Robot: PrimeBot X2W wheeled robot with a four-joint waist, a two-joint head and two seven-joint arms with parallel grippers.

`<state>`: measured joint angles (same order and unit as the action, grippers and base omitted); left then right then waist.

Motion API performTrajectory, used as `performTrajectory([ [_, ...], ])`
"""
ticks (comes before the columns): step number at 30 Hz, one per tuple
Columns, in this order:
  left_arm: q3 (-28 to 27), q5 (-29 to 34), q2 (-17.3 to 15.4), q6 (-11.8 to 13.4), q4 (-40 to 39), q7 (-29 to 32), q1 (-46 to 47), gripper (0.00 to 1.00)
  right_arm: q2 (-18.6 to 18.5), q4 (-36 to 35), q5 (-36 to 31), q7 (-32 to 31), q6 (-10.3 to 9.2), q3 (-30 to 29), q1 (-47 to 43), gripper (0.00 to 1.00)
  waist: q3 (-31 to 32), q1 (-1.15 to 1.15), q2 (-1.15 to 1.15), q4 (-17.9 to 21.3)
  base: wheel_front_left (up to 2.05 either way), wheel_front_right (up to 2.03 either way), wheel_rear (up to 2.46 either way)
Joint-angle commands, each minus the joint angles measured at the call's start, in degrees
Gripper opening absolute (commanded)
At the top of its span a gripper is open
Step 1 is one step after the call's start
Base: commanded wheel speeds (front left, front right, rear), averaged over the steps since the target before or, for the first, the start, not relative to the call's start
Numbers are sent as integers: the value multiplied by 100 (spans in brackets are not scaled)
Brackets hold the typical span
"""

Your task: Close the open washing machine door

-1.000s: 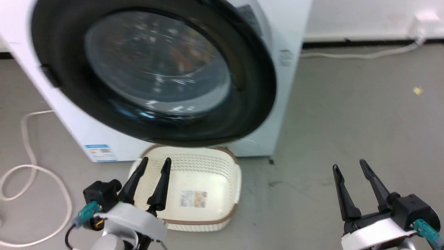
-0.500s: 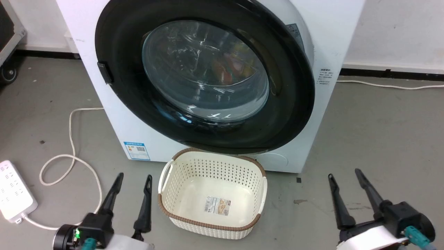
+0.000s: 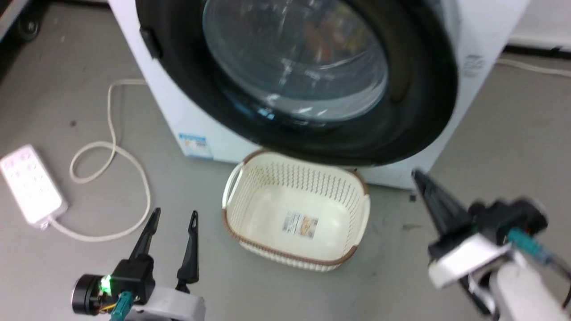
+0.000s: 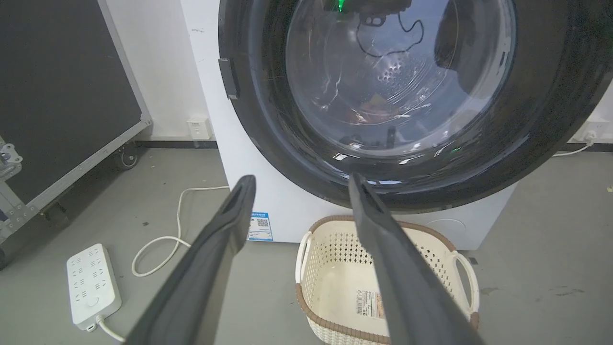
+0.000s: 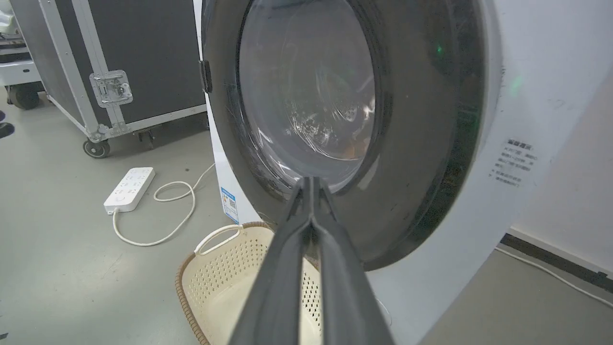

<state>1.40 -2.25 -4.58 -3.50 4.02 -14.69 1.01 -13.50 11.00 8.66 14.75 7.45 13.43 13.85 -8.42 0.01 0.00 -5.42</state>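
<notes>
The washing machine door (image 3: 415,111), a glossy black rim around bulging glass, stands ajar at the front of the white washing machine (image 3: 178,111). My left gripper (image 3: 175,211) is open and well above the floor, left of the basket, well short of the door; the left wrist view has its tips (image 4: 301,178) spread below the rim. My right gripper (image 3: 419,178) is shut on nothing, fingertips pressed together (image 5: 311,181), pointing at the door's lower right edge without touching it.
A cream perforated basket (image 3: 290,178) stands on the floor right below the door. A white power strip (image 3: 29,185) and its looped cable (image 3: 111,151) lie to the left. A black wheeled flight case (image 5: 119,48) stands left of the machine.
My right gripper has gone from open to shut, turned, and moved toward the door's lower right. The head camera has shifted. My left gripper stays open.
</notes>
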Motion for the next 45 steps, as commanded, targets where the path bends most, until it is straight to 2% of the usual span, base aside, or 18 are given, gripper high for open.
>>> performTrajectory([
  [1,29,28,15,19,-10,-30,123,100,-194,153,122,25,3,108,382,0,-384,-1,0,-284,0,0,0],
  [5,106,43,49,3,-59,-30,288,100,-629,675,360,25,3,356,1169,0,-663,-1,0,-487,0,0,0],
  [12,288,51,100,-15,-87,-30,487,100,-1124,1786,992,-15,3,543,2387,0,-1009,-1,0,-691,0,0,0],
  [20,482,11,144,49,-157,-30,663,100,-1473,2655,1443,-54,3,746,3491,0,-1315,-1,0,-792,0,0,0],
  [28,527,-11,157,59,-126,-30,782,100,-1509,3501,1562,-25,3,699,4236,0,-1417,-1,0,-812,0,0,0],
  [33,552,-24,162,73,-101,-30,778,100,-1454,3818,1614,5,3,719,4391,0,-1354,-1,0,-789,0,0,0],
  [39,538,-26,164,58,-47,-30,751,100,-1355,3875,1736,21,3,751,4234,0,-1101,-1,0,-731,0,0,0],
  [40,531,-25,164,48,-37,-30,743,100,-1343,3805,1758,22,3,754,4151,42,-1027,-1,0,-712,0,0,0],
  [41,522,-24,164,38,-28,-30,731,100,-1330,3728,1767,22,3,749,4043,100,-939,-1,0,-688,0,0,0],
  [45,461,-26,158,-9,33,-30,636,100,-1208,3258,1690,23,3,551,3442,100,-515,-1,0,-543,0,0,0],
])
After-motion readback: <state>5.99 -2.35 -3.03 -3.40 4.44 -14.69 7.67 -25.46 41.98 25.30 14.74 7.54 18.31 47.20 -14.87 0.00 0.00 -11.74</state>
